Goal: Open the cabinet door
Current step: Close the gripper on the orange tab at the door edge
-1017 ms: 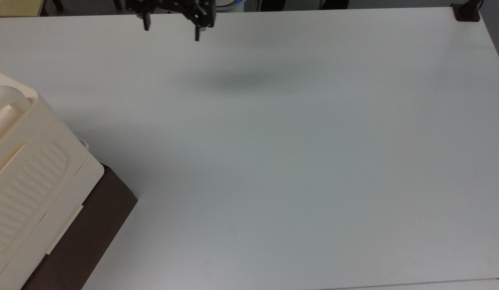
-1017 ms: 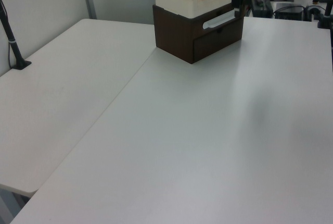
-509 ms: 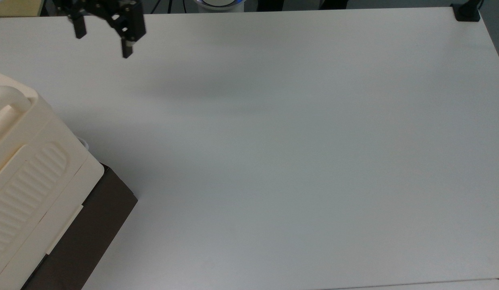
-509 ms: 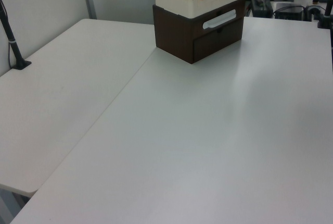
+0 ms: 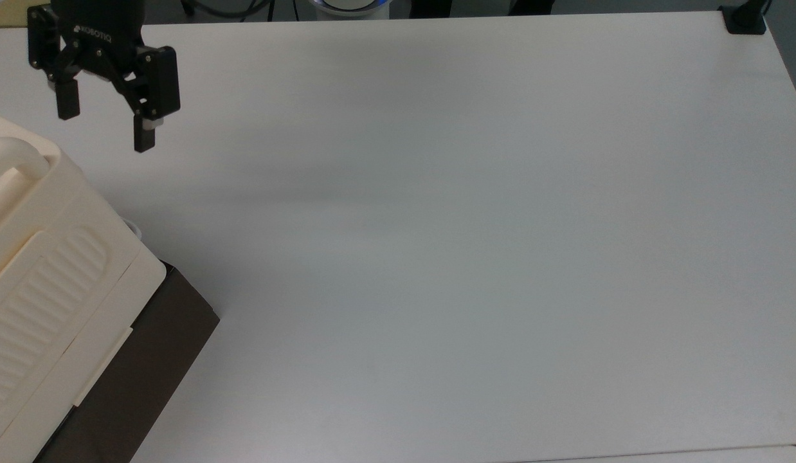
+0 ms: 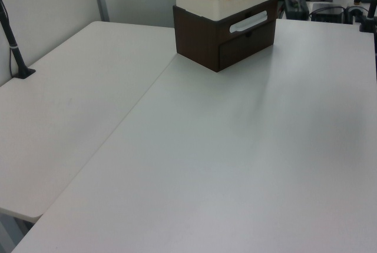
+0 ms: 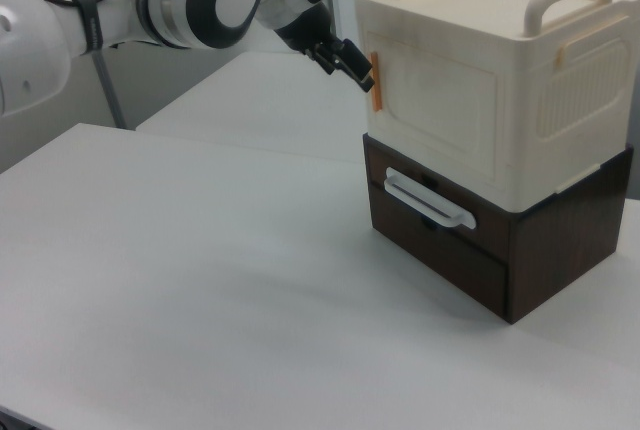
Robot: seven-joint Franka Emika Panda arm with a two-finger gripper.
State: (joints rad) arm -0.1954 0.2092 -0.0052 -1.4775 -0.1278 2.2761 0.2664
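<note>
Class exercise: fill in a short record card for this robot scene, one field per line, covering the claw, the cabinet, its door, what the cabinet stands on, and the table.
claw: open, close beside the door's orange tab, holding nothing
cabinet: cream box with bar handles on top
cabinet door: shut, flush with the front
orange tab: upright on the door's edge
base: dark brown drawer unit with a white handle, under the cabinet
table: white
</note>
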